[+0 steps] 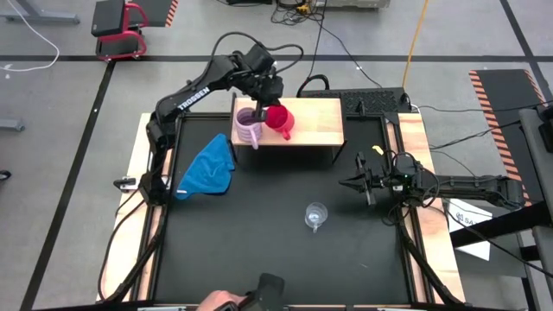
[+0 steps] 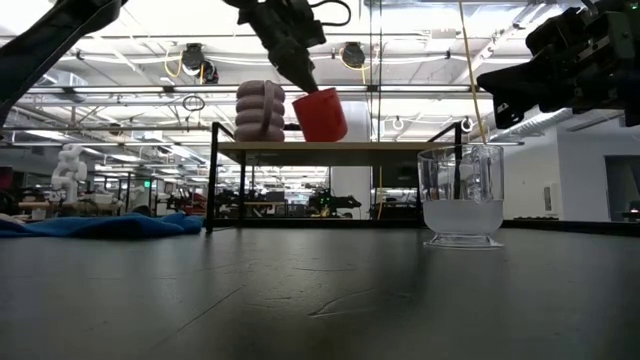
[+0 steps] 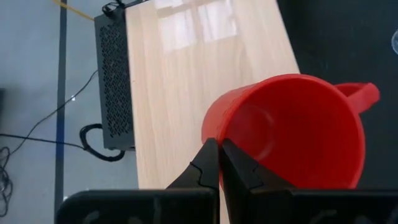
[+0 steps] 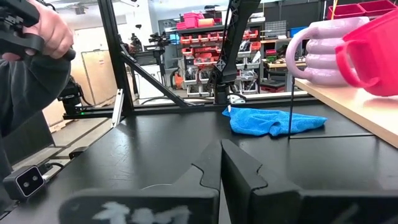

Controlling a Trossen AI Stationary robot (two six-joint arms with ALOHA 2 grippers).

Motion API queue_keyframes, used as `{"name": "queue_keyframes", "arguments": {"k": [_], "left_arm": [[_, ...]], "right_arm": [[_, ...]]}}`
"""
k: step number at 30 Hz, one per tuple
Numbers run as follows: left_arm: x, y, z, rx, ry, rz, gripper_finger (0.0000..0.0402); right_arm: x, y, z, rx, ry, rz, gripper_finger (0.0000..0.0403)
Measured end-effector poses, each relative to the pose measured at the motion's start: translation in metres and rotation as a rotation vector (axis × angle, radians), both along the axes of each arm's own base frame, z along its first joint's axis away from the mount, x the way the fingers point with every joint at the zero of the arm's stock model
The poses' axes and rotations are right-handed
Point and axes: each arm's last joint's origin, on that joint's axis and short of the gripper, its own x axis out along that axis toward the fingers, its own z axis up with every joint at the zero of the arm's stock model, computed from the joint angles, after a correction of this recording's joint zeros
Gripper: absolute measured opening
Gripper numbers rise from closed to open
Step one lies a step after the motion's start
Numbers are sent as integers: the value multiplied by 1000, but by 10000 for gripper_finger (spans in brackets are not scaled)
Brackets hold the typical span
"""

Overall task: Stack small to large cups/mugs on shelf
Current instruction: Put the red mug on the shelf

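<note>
Lying beside shelf (image 1: 311,121): blue cloth (image 1: 207,166).

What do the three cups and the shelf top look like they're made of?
Red mug: probably plastic, smooth with a soft sheen. Lilac ribbed mug: glossy, likely glazed ceramic. Clear cup: glass or clear plastic, see-through. Shelf: light wood grain, finished enough to reflect windows.

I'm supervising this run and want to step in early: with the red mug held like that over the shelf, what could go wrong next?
1. The left claw pinches only the rim of the red mug, which hangs tilted; it could slip or land on its side on the shelf.
2. The lilac mug stands right beside it, so a swing might knock it.
3. The glass cup sits in the open near the right claw and could be bumped.
</note>
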Motion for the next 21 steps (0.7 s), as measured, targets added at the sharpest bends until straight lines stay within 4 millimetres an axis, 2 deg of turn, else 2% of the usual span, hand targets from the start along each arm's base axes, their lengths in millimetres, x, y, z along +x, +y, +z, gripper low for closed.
{"name": "queue_keyframes", "arguments": {"k": [21], "left_arm": [[-7,1,-3,0,62,-10,1]], "right_arm": [[0,0,0,-1,-4,0,0]]}}
